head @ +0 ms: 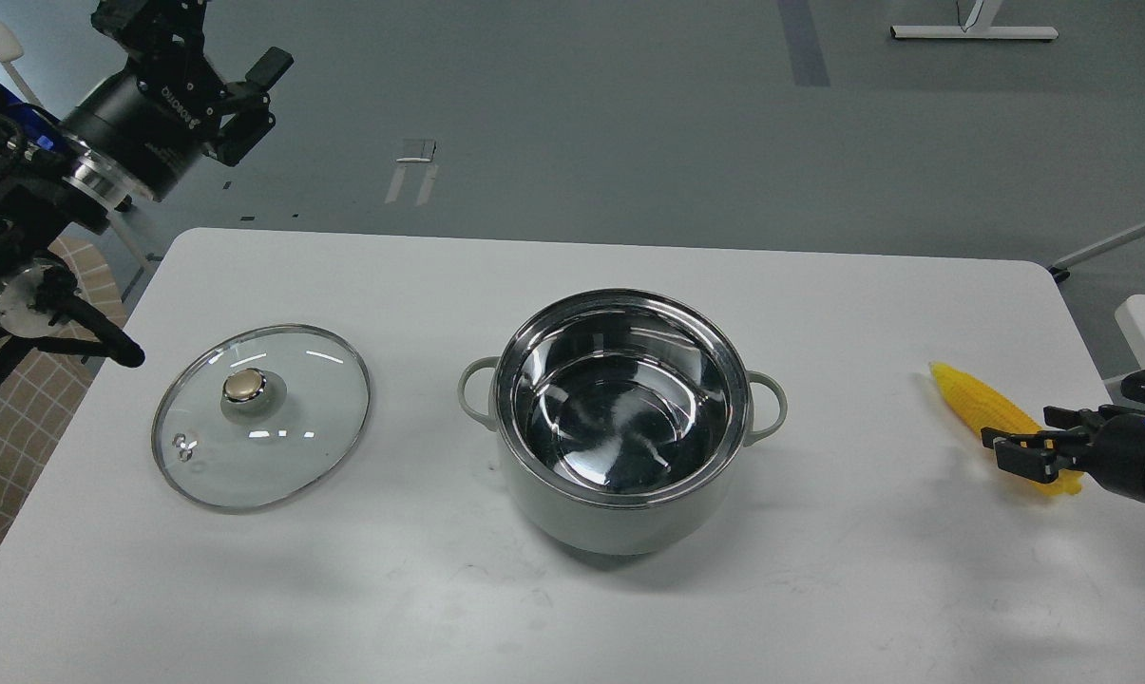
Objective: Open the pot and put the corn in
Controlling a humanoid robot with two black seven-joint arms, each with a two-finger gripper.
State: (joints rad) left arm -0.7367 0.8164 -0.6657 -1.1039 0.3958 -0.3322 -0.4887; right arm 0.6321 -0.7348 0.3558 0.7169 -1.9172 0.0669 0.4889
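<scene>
The white table [344, 608] has a smooth matte top with rounded corners. Nearest on it, at centre, stands the pot [620, 427] — round, with a pale grey-green outer wall, a bright steel rim and a mirror-like steel inside. It stands upright and uncovered, with a small loop handle on each side, left and right.

To its left, well apart, the glass lid [261, 415] lies flat on the table. It is a clear disc with a thin metal edge and a gold knob in a pale collar, knob upward.

Far to the right, near the table's edge, lies the corn [985, 410]. It is bright yellow, bumpy with kernels and tapered. Its long axis runs diagonally, the pointed tip toward the upper left and away from me, the thick end toward the lower right. The right gripper [1019, 451] comes in low from the right edge — its dark fingers [1009, 439] are parted and straddle the thick end of the cob, though I cannot tell whether they press on it.

Farthest, at the upper left, the left gripper [249, 90] hangs high above the floor beyond the table, its black fingers spread apart with nothing between them.
</scene>
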